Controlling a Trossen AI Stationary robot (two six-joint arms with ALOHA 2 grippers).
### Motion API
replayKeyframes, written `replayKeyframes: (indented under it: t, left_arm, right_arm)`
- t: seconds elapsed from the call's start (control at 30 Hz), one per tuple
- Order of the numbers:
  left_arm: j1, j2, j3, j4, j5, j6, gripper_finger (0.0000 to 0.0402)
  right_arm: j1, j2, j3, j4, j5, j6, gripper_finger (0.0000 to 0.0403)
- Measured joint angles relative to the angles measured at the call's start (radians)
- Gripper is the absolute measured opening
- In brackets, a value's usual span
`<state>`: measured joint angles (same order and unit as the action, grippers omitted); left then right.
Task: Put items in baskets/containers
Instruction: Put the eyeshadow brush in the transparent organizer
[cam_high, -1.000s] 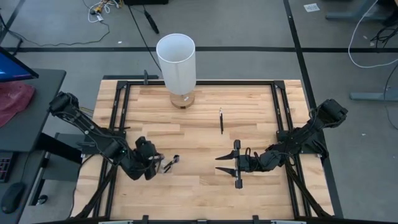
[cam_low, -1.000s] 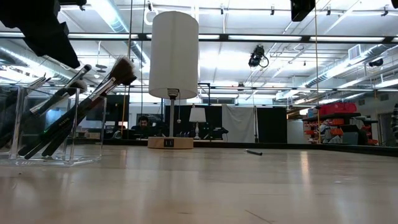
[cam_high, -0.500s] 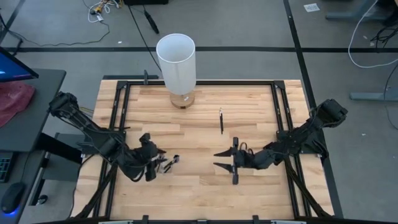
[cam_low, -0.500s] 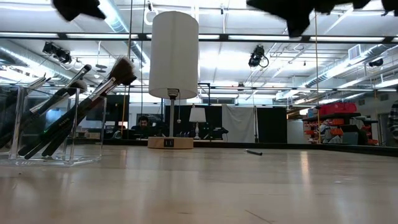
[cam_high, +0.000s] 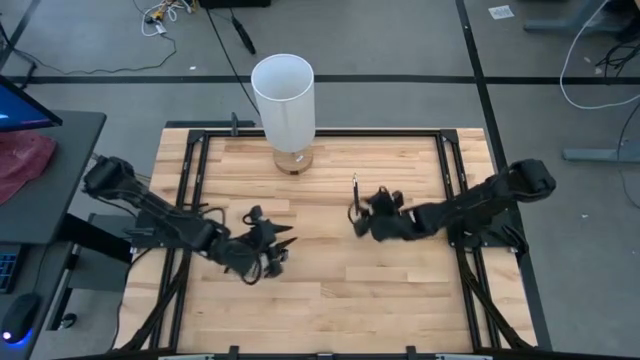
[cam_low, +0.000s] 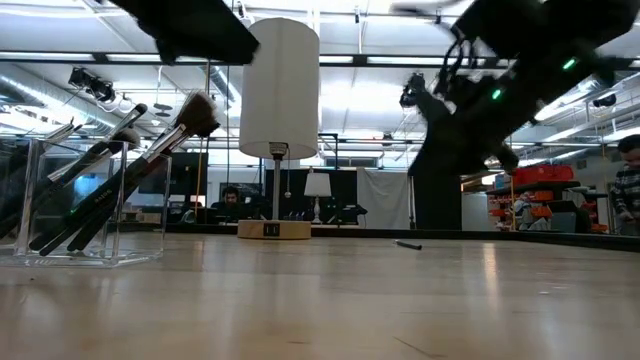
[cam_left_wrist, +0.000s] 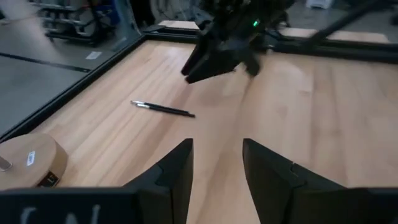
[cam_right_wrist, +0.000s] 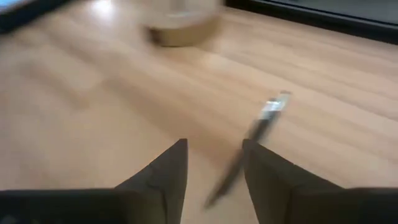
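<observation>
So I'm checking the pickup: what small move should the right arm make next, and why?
Probably lower the right gripper onto the lone brush. Its fingers look open and empty, and the brush lies flat on the table just ahead of them, not yet between them.

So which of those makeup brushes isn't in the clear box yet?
The lone brush lying flat on the wood, right by the right hand. The other brushes stand leaning in the clear box.
</observation>
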<state>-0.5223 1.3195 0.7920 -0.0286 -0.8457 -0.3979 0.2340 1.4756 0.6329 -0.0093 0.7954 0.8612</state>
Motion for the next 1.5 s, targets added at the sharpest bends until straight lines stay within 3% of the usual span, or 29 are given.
replayKeyframes:
  t: [0.1,0.33,0.53,0.73,1.07,1.3,1.5]
  left_arm:
    - [0.045,0.074,-0.001,0.100,0.000,0.010,0.0142]
    - [0.083,0.219,-0.001,0.318,0.043,0.054,0.0142]
    - [0.083,0.253,-0.001,0.350,0.088,0.054,0.0142]
    - [0.083,0.253,-0.001,0.368,0.087,0.054,0.0142]
    - [0.083,0.252,-0.001,0.369,0.088,0.054,0.0142]
    - [0.083,0.252,-0.001,0.369,0.088,0.054,0.0142]
    - [0.082,0.252,-0.001,0.368,0.088,0.053,0.0142]
  right_arm:
    - [-0.097,0.025,-0.001,-0.029,-0.022,0.019,0.0155]
    - [-0.232,0.134,0.001,0.104,-0.123,-0.083,0.0155]
    - [-0.304,0.258,0.000,0.217,-0.185,-0.103,0.0155]
    - [-0.331,0.338,0.002,0.262,-0.164,-0.102,0.0155]
    - [-0.306,0.321,0.002,0.215,-0.195,-0.145,0.0155]
    - [-0.301,0.231,-0.002,0.127,-0.321,-0.187,0.0155]
    - [-0.302,0.176,-0.002,0.091,-0.302,-0.188,0.0155]
